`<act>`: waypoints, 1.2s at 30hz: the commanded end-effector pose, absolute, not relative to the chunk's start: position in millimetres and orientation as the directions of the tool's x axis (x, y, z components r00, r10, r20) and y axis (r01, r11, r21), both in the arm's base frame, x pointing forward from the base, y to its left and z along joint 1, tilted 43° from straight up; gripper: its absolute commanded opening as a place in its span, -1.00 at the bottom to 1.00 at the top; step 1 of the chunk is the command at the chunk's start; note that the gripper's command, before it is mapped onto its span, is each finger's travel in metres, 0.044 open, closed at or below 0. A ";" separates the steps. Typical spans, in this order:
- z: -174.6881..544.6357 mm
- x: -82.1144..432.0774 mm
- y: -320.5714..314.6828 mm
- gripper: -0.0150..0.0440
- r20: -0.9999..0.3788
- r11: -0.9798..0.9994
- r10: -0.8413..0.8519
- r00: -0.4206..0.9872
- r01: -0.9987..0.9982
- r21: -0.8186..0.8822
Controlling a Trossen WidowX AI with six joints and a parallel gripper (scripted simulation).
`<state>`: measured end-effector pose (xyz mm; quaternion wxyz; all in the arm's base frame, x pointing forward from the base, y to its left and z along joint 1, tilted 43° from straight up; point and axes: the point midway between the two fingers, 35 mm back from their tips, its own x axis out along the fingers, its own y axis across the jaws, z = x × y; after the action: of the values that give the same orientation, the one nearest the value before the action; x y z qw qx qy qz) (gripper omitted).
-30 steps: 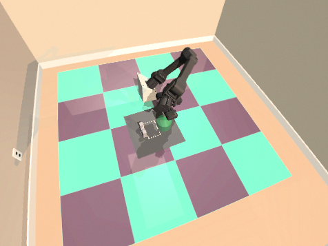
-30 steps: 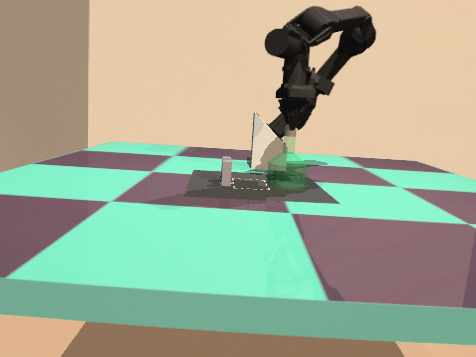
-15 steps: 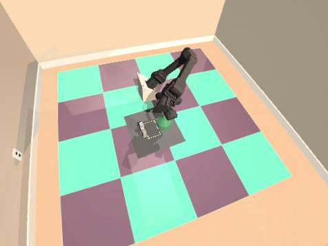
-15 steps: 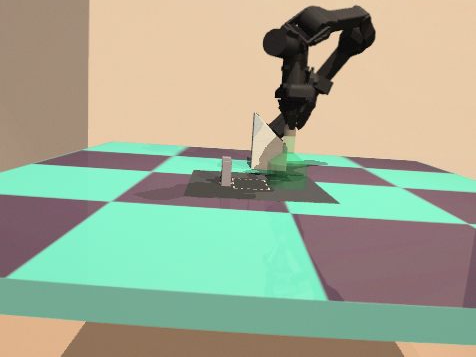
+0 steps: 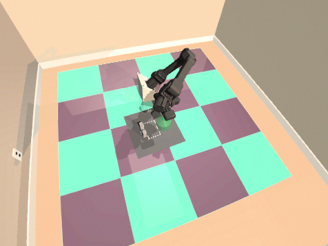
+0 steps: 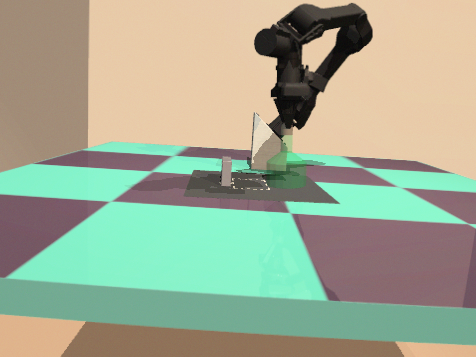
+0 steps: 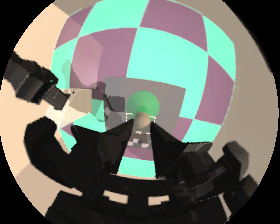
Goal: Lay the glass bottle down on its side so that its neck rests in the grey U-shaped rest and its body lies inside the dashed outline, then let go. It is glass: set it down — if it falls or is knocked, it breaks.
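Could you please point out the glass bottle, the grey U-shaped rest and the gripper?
glass bottle [image 5: 164, 124] [image 6: 286, 171] [image 7: 143, 101]: top, exterior and wrist views, on its green body
grey U-shaped rest [image 6: 226, 171]: exterior view, on its upright side
gripper [image 7: 141, 122]: wrist view, midway between its fingertips

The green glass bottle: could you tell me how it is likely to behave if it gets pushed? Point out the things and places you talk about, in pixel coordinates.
The translucent green glass bottle [image 5: 164, 123] [image 6: 286, 172] [image 7: 143, 102] would probably tip if pushed high, since it stands upright with a slender neck above its wide body. Once lying down, it may roll, as that body looks round. Being glass, it would likely break in a fall.
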<state>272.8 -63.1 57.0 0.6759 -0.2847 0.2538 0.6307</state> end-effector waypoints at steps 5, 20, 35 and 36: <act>51.0 273.4 -73.9 -0.11 -0.703 0.042 0.707 0.076 -0.997 -0.065; 45.5 273.3 -81.9 -0.11 -0.680 0.043 0.729 0.075 -0.997 -0.065; 39.4 273.4 -89.8 -0.11 -0.659 0.043 0.749 0.074 -0.997 -0.063; 38.9 273.4 -90.3 -0.11 -0.657 0.044 0.750 0.074 -0.997 -0.063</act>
<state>272.5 -82.9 44.3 0.6848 -0.2609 0.2304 0.6402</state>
